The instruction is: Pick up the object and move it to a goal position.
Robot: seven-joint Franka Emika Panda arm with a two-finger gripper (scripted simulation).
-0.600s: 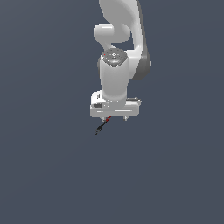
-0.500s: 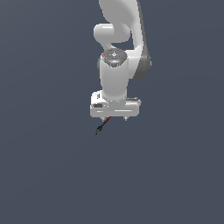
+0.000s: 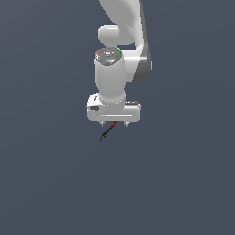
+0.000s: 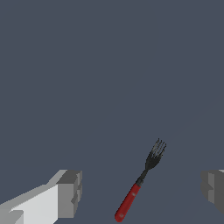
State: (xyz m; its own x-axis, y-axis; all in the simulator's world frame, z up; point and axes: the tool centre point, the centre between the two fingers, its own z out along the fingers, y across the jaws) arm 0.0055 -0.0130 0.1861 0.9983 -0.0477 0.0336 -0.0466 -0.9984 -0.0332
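The object is a small fork with black tines and a red handle (image 4: 139, 184), lying flat on the dark grey surface. In the wrist view it lies between my two fingertips, apart from both pads. In the exterior view the fork (image 3: 106, 132) sticks out from under the white hand, its black end toward the exterior view's left. My gripper (image 3: 116, 124) is open and hangs right over the fork. One grey pad (image 4: 70, 193) and the other (image 4: 212, 187) stand wide apart on either side of the fork.
The white arm (image 3: 120, 55) rises above the hand in the exterior view. A plain dark grey surface (image 3: 55, 183) lies all around. No goal marker shows.
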